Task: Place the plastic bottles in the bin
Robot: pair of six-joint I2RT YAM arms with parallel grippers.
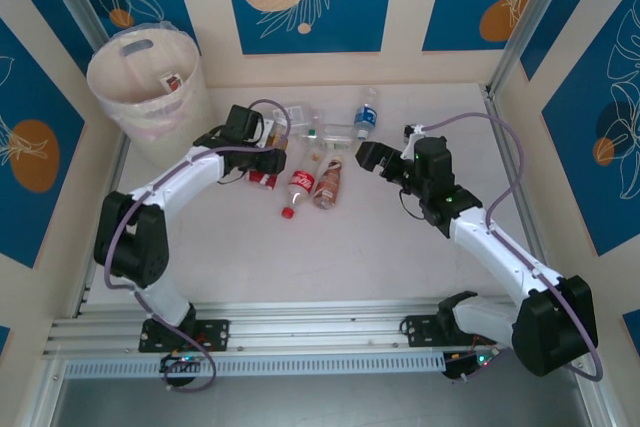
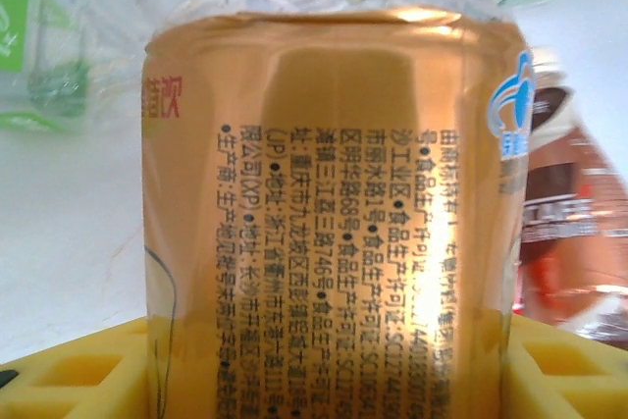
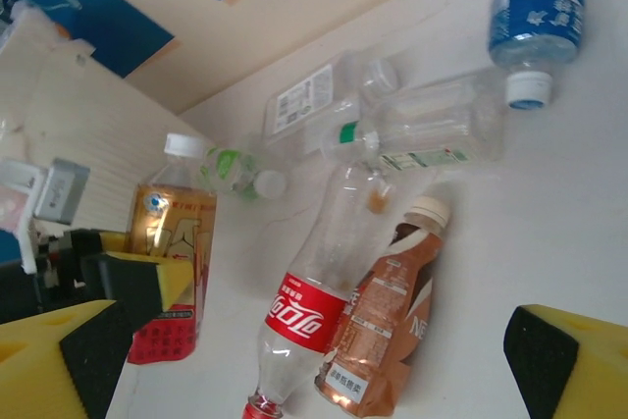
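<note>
Left claw (image 1: 268,154) clamps the upright orange-labelled bottle (image 2: 329,213), its cap cut off from view; right claw (image 1: 374,161) gapes wide, bare bench (image 1: 400,267) beside it.

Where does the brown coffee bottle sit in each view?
Top external: brown coffee bottle lying mid-table, right of the cola bottle.
Left wrist: right edge, behind the orange-label bottle.
Right wrist: bottom centre, beside the cola bottle.
Shared landmark: the orange-label bottle, standing left of it.
</note>
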